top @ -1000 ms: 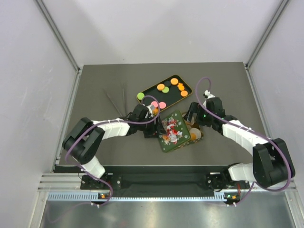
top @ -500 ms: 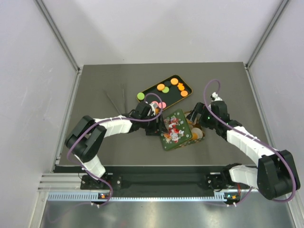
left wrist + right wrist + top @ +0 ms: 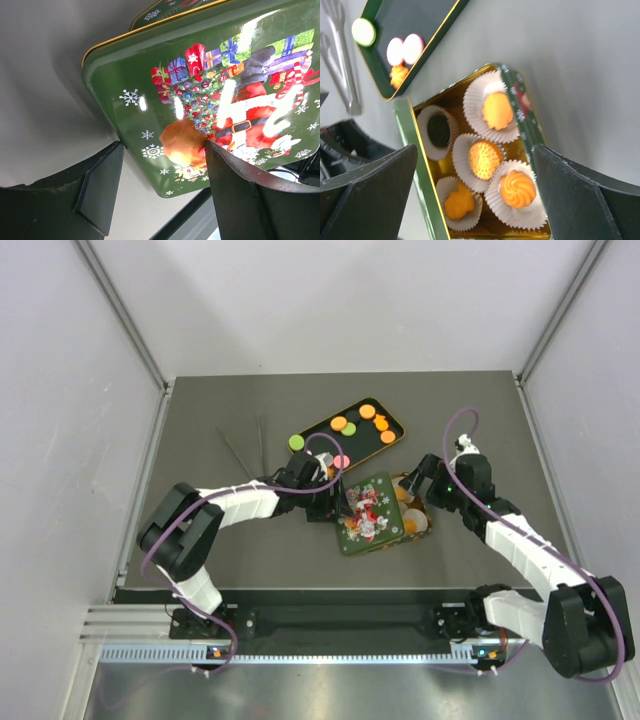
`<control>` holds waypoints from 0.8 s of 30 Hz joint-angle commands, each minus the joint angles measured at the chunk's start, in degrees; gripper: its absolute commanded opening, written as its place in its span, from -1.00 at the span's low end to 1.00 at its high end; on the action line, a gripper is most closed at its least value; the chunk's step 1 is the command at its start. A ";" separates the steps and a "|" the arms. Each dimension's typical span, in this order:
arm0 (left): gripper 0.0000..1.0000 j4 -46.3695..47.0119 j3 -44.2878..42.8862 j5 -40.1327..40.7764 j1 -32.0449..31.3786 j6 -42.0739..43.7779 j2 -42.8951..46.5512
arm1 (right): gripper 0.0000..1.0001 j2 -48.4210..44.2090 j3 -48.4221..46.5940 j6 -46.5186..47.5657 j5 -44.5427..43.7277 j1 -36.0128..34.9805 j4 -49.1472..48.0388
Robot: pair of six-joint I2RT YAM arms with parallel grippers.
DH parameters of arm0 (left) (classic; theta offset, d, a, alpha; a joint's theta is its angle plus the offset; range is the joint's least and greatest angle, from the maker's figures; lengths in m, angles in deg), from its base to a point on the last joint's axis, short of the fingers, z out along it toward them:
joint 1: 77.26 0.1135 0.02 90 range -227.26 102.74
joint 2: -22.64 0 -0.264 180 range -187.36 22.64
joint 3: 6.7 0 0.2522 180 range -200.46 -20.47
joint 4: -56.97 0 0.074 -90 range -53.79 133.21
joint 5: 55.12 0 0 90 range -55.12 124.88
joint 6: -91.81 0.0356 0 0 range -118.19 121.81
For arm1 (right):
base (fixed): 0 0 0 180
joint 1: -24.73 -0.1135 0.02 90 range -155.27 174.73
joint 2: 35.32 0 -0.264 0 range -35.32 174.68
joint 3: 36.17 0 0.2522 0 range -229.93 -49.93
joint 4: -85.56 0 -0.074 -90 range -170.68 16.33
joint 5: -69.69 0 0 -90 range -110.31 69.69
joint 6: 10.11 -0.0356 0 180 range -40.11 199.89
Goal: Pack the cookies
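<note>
Loose cookies (image 3: 339,423), orange, green and pink, lie in a black gold-rimmed tray (image 3: 372,448). More orange cookies (image 3: 485,159) sit in white paper cups inside a gold-lined tin (image 3: 443,165). A green Christmas-print lid (image 3: 368,512) lies tilted over the tin's left part. My left gripper (image 3: 338,502) is open at the lid's left edge. In the left wrist view the lid (image 3: 150,85) has one corner between the fingers of that gripper (image 3: 164,150). My right gripper (image 3: 475,195) hangs wide open above the tin (image 3: 413,512), holding nothing.
Metal tongs (image 3: 245,450) lie on the dark mat left of the tray, also seen as tongs (image 3: 340,50) at the right wrist view's left edge. The booth walls close in on three sides. The mat's front edge runs just behind the arm bases.
My left gripper has barely moved at the lid's edge, and the lid has shifted slightly. The right arm has drawn back to the right, its gripper still open.
</note>
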 commanded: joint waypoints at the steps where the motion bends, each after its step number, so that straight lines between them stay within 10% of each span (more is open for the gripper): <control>1: 0.42 0.20 -2.26 0.18 -0.23 0.78 0.11 | 0.99 1.99 -0.66 2.97 6.11 0.31 -4.31; 24: 0.41 -2.00 -5.16 1.23 -1.55 0.87 -0.77 | 0.99 6.66 -1.36 13.26 2.09 -2.06 -2.12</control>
